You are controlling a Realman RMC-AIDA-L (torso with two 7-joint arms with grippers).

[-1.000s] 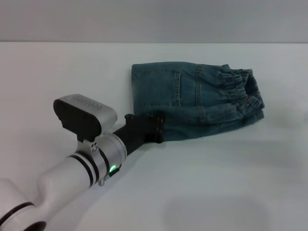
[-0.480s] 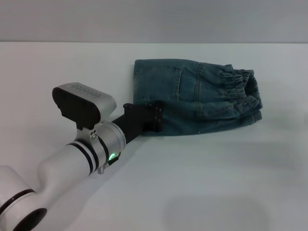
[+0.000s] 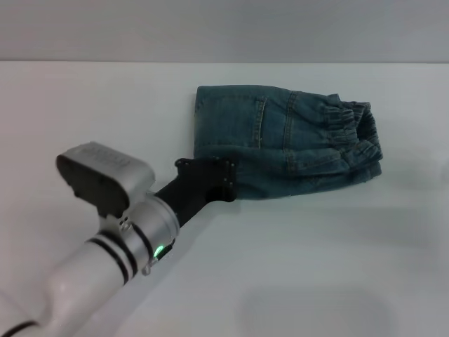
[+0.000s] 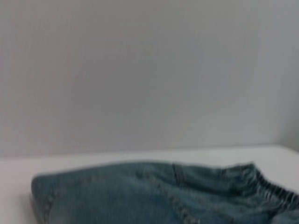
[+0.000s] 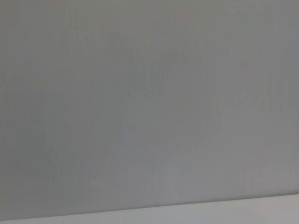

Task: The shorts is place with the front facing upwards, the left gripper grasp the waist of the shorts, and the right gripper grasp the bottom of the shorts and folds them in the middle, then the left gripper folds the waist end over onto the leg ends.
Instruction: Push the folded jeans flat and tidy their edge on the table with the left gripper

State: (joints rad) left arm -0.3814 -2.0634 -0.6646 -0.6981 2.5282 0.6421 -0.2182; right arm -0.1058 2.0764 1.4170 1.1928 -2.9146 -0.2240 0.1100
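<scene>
Now, left hand (image 3: 226, 181) raised over desk (image 3: 337, 267), tip touching near corner of folded shorts (image 3: 284, 140); grip state cannot tell (fingers hidden). Shorts lie just ahead of hand, elastic waist at far end. Judgement: pinch all denim layers, lift little, carry fold over evenly.

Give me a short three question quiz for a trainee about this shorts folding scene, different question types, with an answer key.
1. True or false: the denim shorts lie folded on the white table.
2. Which gripper is at the shorts' near left corner? A) left gripper B) right gripper
3. Fill in: the elastic waistband faces the robot's ____ side.

Key: 1 true. 2 A; the right gripper is out of view. 3 right.
</scene>
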